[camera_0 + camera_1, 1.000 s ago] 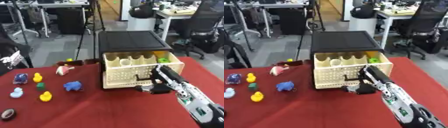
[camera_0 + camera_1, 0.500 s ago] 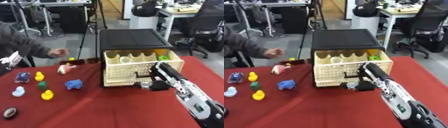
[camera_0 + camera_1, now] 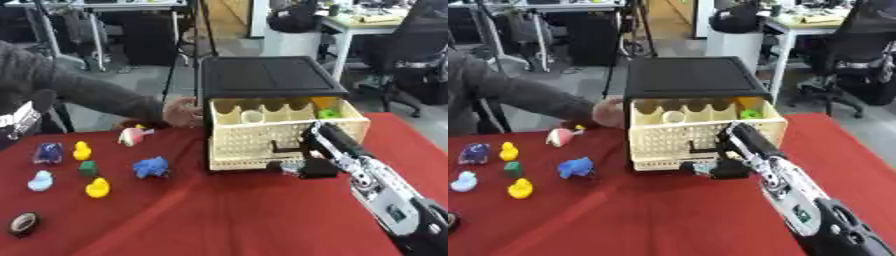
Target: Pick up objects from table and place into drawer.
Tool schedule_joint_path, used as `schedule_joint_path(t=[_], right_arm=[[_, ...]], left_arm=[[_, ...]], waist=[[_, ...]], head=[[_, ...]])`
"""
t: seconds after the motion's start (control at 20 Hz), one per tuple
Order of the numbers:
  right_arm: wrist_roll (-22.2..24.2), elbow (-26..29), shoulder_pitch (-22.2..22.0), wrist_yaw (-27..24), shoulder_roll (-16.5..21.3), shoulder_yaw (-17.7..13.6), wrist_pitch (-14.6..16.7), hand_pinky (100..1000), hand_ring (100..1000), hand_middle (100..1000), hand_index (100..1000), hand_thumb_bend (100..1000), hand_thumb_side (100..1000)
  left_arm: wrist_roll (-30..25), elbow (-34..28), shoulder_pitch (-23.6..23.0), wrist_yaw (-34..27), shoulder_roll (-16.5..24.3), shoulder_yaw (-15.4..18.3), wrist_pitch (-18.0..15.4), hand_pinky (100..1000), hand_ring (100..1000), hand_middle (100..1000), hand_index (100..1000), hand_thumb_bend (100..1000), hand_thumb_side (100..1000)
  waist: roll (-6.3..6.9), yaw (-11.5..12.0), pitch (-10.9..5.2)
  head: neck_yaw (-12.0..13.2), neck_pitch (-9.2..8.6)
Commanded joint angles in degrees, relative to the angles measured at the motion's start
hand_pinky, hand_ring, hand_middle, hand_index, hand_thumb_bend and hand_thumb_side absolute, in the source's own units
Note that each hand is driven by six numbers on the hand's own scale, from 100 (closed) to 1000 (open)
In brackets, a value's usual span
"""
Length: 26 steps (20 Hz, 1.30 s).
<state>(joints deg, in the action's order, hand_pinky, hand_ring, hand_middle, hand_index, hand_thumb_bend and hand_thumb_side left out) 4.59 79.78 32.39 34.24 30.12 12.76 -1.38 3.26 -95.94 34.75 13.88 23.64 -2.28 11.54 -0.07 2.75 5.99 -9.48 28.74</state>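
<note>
Nearest on the red table (image 3: 219,215) lies a dark ring of tape (image 3: 23,223) at the left edge, and beyond it a scatter of small toys: two yellow ducks (image 3: 97,187) (image 3: 81,150), a pale blue duck (image 3: 39,180), a green block (image 3: 88,168), a blue animal (image 3: 150,167) and a dark blue toy (image 3: 47,153). The right hand (image 3: 311,166) sits just before the front of the open cream drawer (image 3: 280,137), its fingers curled, though I cannot tell whether they hold anything. Farther back, the drawer holds green and yellow pieces under its black cabinet (image 3: 262,75), and a person's hand (image 3: 182,112) touches the cabinet's left side above a pink-and-white toy (image 3: 131,136).
</note>
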Motion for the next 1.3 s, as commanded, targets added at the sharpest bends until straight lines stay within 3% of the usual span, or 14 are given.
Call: schedule_joint_path(t=[0.05, 0.45, 1.3], right_arm=[[0.1, -2.3, 0.1, 1.0, 0.9, 0.6, -0.1, 100, 100, 130, 669, 819, 757], [-0.1, -3.8, 1.0, 1.5, 1.2, 0.4, -0.1, 100, 100, 132, 529, 818, 754], [-1.5, -7.5, 2.8, 2.6, 1.6, -0.6, -0.5, 100, 100, 132, 531, 822, 754]], left_arm=[[0.1, -1.3, 1.2, -0.3, 0.5, 0.7, -0.1, 375, 404, 418, 624, 683, 608], [0.1, -1.5, 1.4, -0.4, 0.4, 0.8, -0.3, 376, 404, 419, 624, 681, 608], [0.2, -1.9, 1.9, -0.8, 0.0, 1.1, -0.4, 378, 404, 419, 624, 680, 607]], waist=[[0.32, 0.5, -0.02], [0.64, 1.5, 0.55], [0.98, 3.6, 1.25]], head=[[-0.1, -0.66], [-0.2, -1.16], [-0.5, -2.41]])
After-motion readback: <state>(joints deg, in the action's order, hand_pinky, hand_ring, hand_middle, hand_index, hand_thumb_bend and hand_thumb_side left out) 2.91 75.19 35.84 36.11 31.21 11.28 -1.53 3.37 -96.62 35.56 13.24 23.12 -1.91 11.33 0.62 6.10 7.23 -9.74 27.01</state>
